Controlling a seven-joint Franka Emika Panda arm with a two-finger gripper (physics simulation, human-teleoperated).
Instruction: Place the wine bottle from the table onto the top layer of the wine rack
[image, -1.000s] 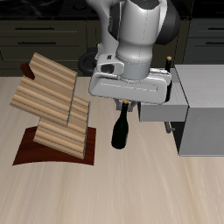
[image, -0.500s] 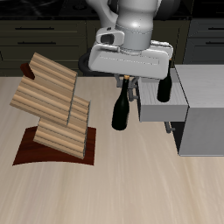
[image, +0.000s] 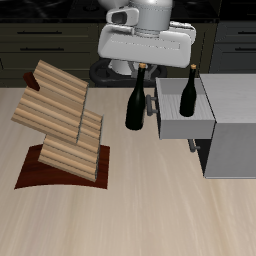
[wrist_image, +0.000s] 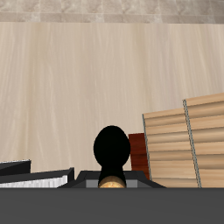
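Room: dark cabinet fronts (image: 50, 45) run along the back, behind the robot.
Table (image: 150, 215): pale beige planks, bare at the front edge.
Grey cabinet (image: 225, 125): box-like, beside the lifted bottle; a second dark bottle (image: 189, 90) stands upright in its open drawer.
Wine rack (image: 58, 130): two tilted ridged slabs on a dark reddish base; its top layer (image: 48, 97) holds nothing.
Wine bottle (image: 135, 100): upright, hanging clear of the table between rack and cabinet.
Gripper (image: 143, 66): clamped on the bottle's capped neck.
Progress: pick-up and lift look done; carrying across to the rack, laying the bottle on the top slab and letting go remain.
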